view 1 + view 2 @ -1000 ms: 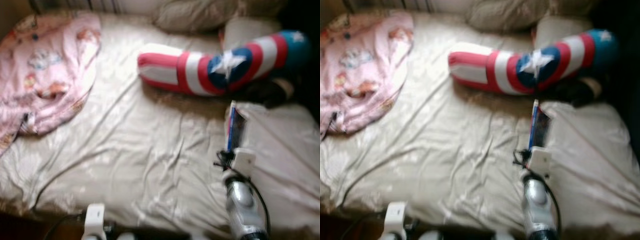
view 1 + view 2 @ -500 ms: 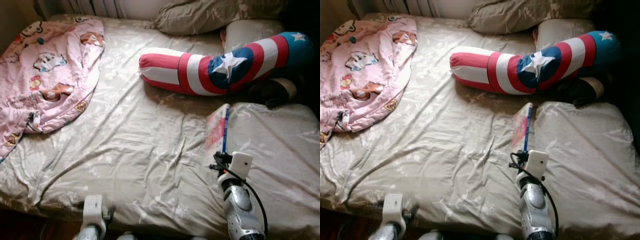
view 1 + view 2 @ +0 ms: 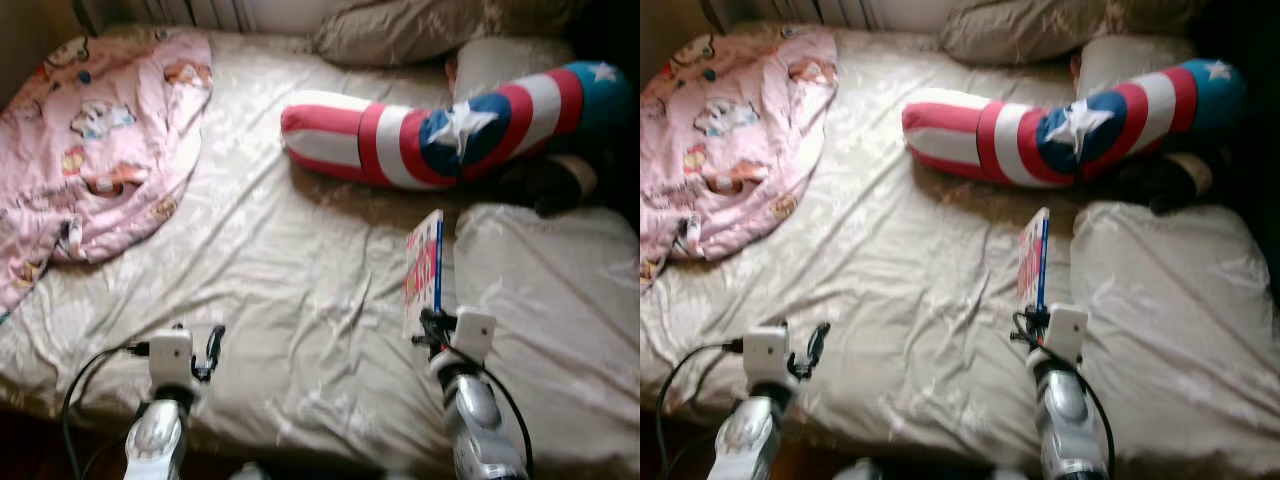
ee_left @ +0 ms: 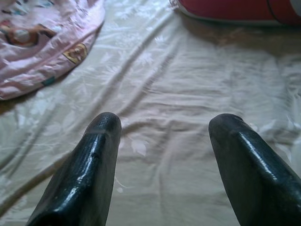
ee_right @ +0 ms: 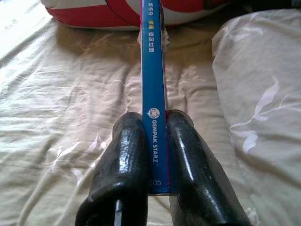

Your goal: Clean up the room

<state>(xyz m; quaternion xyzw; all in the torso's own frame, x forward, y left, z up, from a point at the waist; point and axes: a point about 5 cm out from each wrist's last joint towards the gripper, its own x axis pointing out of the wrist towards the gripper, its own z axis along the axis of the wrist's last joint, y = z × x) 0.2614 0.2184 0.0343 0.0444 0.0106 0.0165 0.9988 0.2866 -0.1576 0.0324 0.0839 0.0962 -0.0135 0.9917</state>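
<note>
Left eye view showed a bed [image 3: 300,290] covered with a wrinkled beige sheet. On its far left lay a pink blanket [image 3: 95,140] with cartoon prints, crumpled and spread over that corner. Nearer to the robot, the left arm reached forward over the front edge of the bed, and the left gripper [image 4: 162,134] hovered over bare sheet with its two black fingers [image 4: 89,165] held wide apart and nothing between them.

Toward the middle and the right, a long cushion [image 3: 440,130] with red and white stripes, a blue part and a white star lay across the bed near its far side. A beige pillow [image 3: 440,30] was behind it at the head of the bed. Another pillow [image 5: 263,84] in the same beige cloth lay on the right side.

The right arm was stretched forward between the sheet and this pillow. The right gripper [image 5: 154,141] was clamped on a thin book [image 5: 153,70] with a blue spine, which stood on its edge and pointed away toward the striped cushion.
</note>
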